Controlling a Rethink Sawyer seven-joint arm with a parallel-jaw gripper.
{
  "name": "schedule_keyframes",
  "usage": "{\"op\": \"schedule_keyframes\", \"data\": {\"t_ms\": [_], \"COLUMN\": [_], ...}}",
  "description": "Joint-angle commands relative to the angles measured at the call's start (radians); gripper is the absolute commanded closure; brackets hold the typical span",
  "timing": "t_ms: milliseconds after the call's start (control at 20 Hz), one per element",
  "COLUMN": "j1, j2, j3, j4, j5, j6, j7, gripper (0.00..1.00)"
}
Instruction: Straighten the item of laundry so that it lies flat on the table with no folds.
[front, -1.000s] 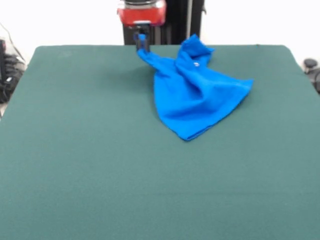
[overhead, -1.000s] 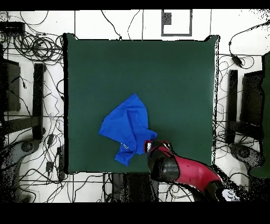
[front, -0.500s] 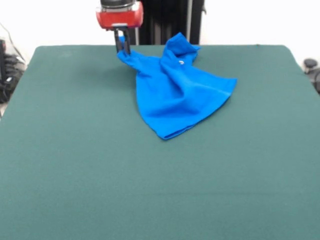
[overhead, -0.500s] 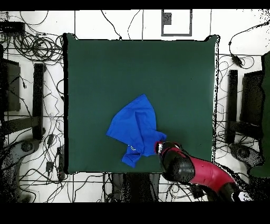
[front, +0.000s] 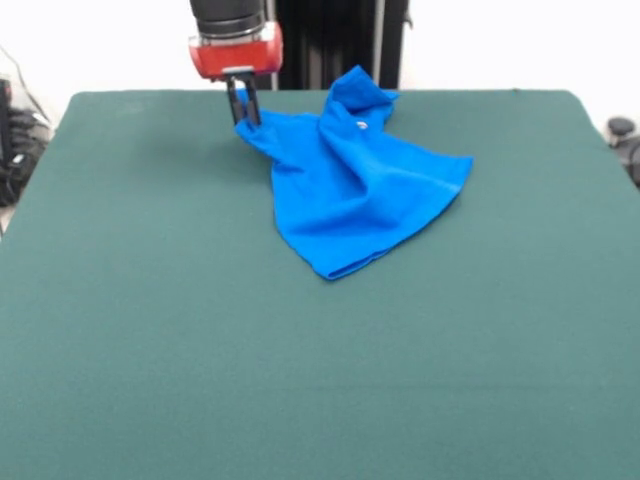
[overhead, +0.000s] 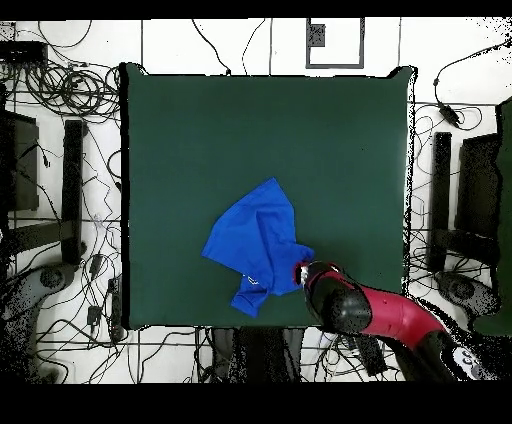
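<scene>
The hand (front: 244, 108) stood closed on one corner of the T-shirt (front: 350, 185), its two dark fingers (front: 251, 103) pinching a small peak of blue fabric just clear of the worktop (front: 150, 330). The grip sat at the very edge of the garment, probably so that a pull would drag the rest of the cloth out behind it instead of bunching it.

From the pinched corner the shirt trailed away to one side of the hand and toward the camera in the front view, lying on the green felt as a rough, crumpled triangle. Beside the hand, another part of the shirt stood up in a hump, and long creases ran from there down to the low point of the cloth. In the overhead view the hand (overhead: 303, 274) met the shirt (overhead: 255, 243) at its edge nearest the robot, with the cloth spread away from it toward the middle of the worktop.

Judging by the folds, the straightening was far from done; the humped part would need its own tug.
</scene>
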Motion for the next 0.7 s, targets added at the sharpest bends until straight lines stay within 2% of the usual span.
{"op": "schedule_keyframes", "data": {"t_ms": [50, 550, 700], "j1": [-0.007, 0.003, 0.000], "j2": [0.054, 0.041, 0.076], "j3": [0.144, 0.225, 0.251], "j4": [-0.140, -0.261, -0.309], "j5": [-0.049, -0.078, -0.093], "j6": [0.146, 0.322, 0.358], "j7": [-0.088, -0.189, -0.215], "gripper": [1.00, 1.00, 1.00]}}
